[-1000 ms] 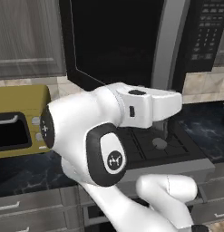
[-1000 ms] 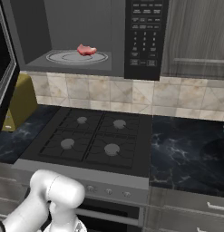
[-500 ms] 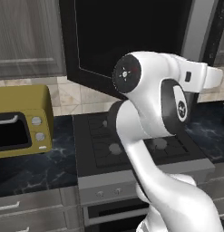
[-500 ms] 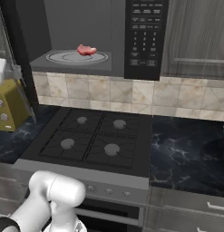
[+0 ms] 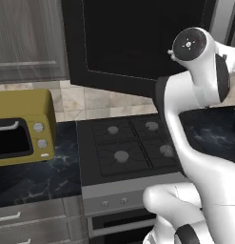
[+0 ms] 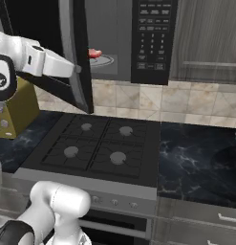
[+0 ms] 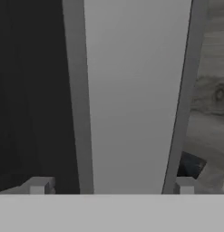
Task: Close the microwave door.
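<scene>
The microwave door [image 5: 138,43], a large black panel, stands partly swung out from the microwave [image 6: 153,38]. In the right base view I see the door's outer face at a slant, with its grey vertical handle [image 6: 67,43] near the right edge. My gripper [image 6: 77,69] reaches in from the left and touches the door's outer face by that handle. In the hand view the grey handle [image 7: 131,99] stands very close, and my gripper [image 7: 111,186] is open, one fingertip to each side of it. The grey cavity, with its glass turntable [image 6: 104,60] and a red item [image 6: 94,52], shows behind the door's edge.
A yellow toaster oven [image 5: 24,126] stands on the dark counter to the left. The black stove [image 6: 98,143] with several burners lies below the microwave. Wooden cabinets [image 6: 208,38] flank the microwave, and dark marble counter [image 6: 200,158] stretches right.
My arm has risen and swung up to the door. The door has turned from wide open at the far left to partly swung in toward the cavity.
</scene>
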Available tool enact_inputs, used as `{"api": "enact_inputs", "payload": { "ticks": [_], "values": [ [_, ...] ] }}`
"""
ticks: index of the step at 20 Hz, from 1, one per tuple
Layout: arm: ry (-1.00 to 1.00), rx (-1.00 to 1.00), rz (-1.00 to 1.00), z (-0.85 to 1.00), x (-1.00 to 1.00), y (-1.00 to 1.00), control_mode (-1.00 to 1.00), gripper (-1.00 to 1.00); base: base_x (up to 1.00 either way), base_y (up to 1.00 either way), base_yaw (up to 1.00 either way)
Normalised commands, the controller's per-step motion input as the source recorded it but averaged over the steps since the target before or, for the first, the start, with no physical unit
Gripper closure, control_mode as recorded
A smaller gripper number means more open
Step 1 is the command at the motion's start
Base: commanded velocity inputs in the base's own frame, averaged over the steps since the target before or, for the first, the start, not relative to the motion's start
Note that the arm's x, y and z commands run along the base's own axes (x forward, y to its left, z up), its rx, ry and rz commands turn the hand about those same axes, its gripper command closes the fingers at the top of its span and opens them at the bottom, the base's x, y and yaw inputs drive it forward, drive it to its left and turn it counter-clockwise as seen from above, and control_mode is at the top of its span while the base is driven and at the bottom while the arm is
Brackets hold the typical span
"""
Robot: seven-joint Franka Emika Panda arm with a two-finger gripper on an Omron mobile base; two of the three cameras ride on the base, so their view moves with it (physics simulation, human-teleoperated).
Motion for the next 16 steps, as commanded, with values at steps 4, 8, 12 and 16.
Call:
{"api": "enact_inputs", "payload": {
  "ticks": [4,8,12,16],
  "values": [
    [-0.02,0.11,0.12,0.00,1.00,-0.52,-1.00,-1.00,0.00,0.00,0.00],
    [0.00,0.09,0.09,0.01,1.00,-0.37,-1.00,-1.00,0.00,0.00,0.00],
    [0.00,0.08,0.08,0.00,1.00,-0.18,-1.00,-1.00,0.00,0.00,0.00],
    [-0.01,0.08,0.06,0.00,0.99,-0.08,-1.00,-1.00,0.00,0.00,0.00]
  ]
}}
